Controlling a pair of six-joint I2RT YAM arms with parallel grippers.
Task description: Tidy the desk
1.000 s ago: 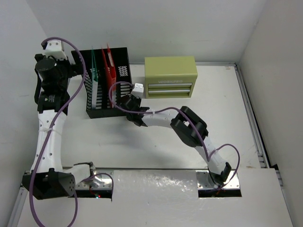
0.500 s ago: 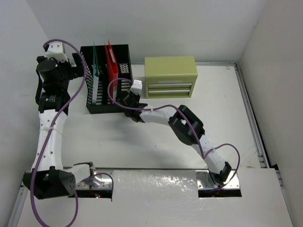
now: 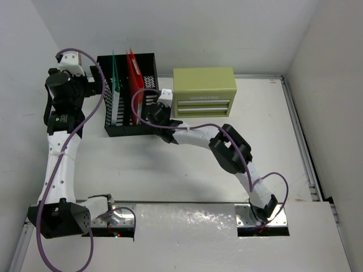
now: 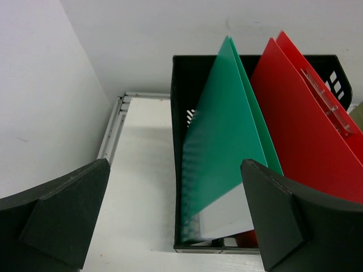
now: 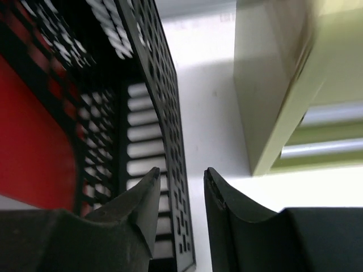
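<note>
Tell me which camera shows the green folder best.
The left wrist view: the green folder fills mid-frame, its broad face standing in the black mesh rack. The top view shows only its thin upper edge; the right wrist view shows none of it.

Large white flat desk (image 3: 187,170), thin grey metal rails (image 3: 299,141) along its edges. Two items sit directly on it, both at the far side near the back wall. Black mesh file rack (image 3: 146,68) is far left, upright. Olive-green drawer box (image 3: 204,90) is just right of it. A narrow strip of white top shows between them.
</note>
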